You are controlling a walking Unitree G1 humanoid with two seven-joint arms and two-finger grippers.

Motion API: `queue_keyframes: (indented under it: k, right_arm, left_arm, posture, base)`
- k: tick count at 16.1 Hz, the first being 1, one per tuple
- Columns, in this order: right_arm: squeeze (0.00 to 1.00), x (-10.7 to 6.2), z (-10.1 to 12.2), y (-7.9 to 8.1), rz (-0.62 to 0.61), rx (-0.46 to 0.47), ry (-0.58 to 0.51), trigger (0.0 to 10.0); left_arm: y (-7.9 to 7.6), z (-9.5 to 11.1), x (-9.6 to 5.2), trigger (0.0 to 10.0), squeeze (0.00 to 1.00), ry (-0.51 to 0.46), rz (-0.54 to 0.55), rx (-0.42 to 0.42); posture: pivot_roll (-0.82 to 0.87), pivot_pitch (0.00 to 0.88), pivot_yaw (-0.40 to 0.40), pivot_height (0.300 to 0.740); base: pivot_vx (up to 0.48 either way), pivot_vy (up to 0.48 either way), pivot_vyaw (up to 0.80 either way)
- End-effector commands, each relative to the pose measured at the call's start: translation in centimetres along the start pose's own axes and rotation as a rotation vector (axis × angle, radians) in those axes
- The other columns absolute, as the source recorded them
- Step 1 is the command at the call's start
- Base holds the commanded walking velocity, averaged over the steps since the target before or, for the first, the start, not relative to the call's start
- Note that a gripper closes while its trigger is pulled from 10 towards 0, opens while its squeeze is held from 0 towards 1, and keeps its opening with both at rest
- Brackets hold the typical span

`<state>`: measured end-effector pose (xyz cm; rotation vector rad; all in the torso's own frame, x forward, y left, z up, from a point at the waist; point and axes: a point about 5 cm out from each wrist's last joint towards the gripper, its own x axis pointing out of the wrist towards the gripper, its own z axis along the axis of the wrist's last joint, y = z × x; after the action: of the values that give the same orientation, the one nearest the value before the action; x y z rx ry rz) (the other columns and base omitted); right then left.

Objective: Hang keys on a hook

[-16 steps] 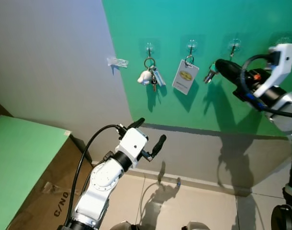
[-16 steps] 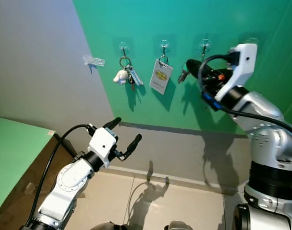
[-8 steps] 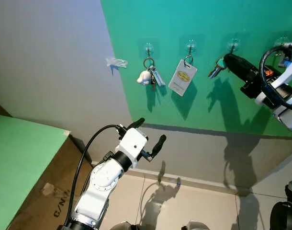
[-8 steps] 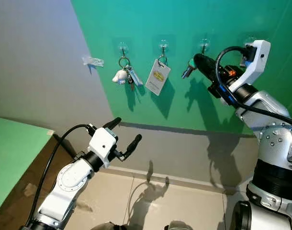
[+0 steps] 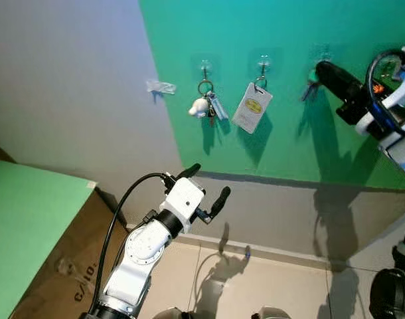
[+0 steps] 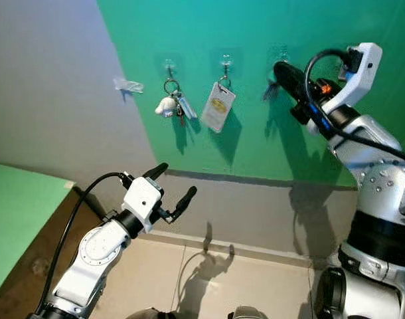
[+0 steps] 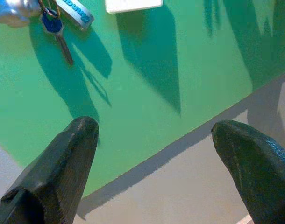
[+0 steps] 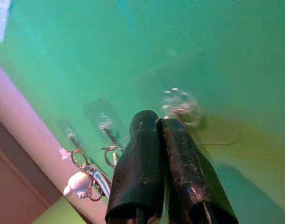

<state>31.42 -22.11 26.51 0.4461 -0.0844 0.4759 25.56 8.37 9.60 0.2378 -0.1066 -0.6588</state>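
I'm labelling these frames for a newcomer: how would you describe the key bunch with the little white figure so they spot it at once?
On the green wall, a row of clear hooks runs across. The key bunch hangs from the leftmost hook, nearest the grey wall. Unlike the white card tag beside it, it carries a small white figure and a blue-headed key.

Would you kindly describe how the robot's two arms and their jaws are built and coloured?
Both arms are silver-grey metal with rounded joint housings. The left gripper has a white box-shaped wrist block and two long black fingers with rounded tips, fed by a looping black cable. The right gripper has the same black fingers, a white wrist bracket, a black cable loop, a blue wire and a small orange marking.
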Motion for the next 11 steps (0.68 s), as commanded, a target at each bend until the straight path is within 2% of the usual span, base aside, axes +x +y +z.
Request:
queue_keyframes:
  k: [1, 3, 7, 9, 11]
  right_arm:
    - [0.00, 0.1, 0.0, -0.4, -0.029, 0.027, -0.014, 10.0]
    - [0.00, 0.2, -0.5, -1.2, -0.076, 0.101, -0.020, 10.0]
    - [0.00, -0.2, -3.0, -2.7, -0.149, 0.252, 0.025, 10.0]
    - [0.00, -0.6, -4.1, -3.6, -0.194, 0.294, 0.042, 10.0]
    - [0.00, -0.7, -4.6, -3.7, -0.205, 0.311, 0.056, 10.0]
  left_arm:
    - [0.2, 0.1, -0.2, 10.0, 0.00, 0.005, 0.000, 0.014]
    - [0.2, 0.1, -0.2, 10.0, 0.00, 0.008, 0.000, 0.015]
    - [0.2, 0.0, -0.3, 10.0, 0.00, 0.013, 0.000, 0.015]
    - [0.2, -0.1, -0.3, 10.0, 0.00, 0.015, -0.001, 0.015]
    - [0.2, -0.1, -0.3, 10.0, 0.00, 0.016, -0.001, 0.016]
  posture:
    - [-0.24, 0.060, 0.112, 0.740]
    - [-0.24, 0.060, 0.111, 0.740]
    - [-0.23, 0.056, 0.111, 0.740]
    - [-0.23, 0.054, 0.111, 0.740]
    - [-0.23, 0.050, 0.111, 0.740]
  base:
    - [0.000, 0.000, 0.00]
    - [0.000, 0.000, 0.00]
    - [0.000, 0.000, 0.00]
    - [0.000, 0.000, 0.00]
    - [0.000, 0.000, 0.00]
